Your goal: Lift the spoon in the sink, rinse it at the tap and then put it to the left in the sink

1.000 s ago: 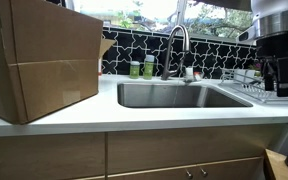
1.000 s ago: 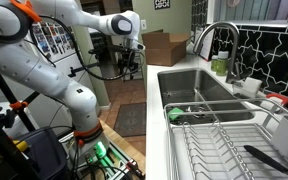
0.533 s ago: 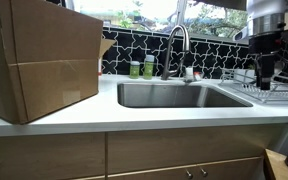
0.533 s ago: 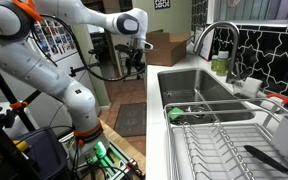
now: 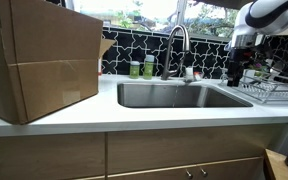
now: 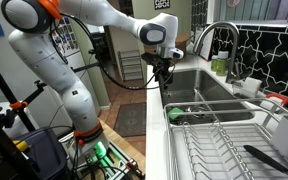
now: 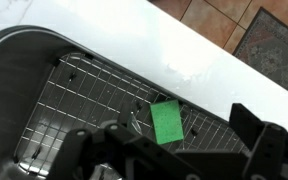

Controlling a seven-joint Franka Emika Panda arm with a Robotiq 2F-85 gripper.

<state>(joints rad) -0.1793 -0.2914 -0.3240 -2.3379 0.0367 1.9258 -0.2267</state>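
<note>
I cannot make out the spoon in any view. My gripper [image 6: 164, 80] hangs open and empty above the front edge of the steel sink [image 6: 189, 78]. It also shows at the right end of the sink [image 5: 234, 72], apart from the tap [image 5: 177, 42]. In the wrist view the dark fingers [image 7: 174, 145] are spread wide over the sink's wire grid [image 7: 74, 100], with a green sponge [image 7: 168, 122] between them below. The sponge also shows in an exterior view [image 6: 176, 112].
A large cardboard box [image 5: 39, 60] stands on the counter left of the sink. A dish rack [image 6: 224, 145] with a dark utensil stands beside the sink, also seen in the other exterior view [image 5: 269, 88]. Soap bottles [image 5: 141, 68] stand by the tap. White counter [image 7: 184, 50] edges the sink.
The arm has swung from beside the counter to over the sink's edge and come lower. The gripper stays open and empty.
</note>
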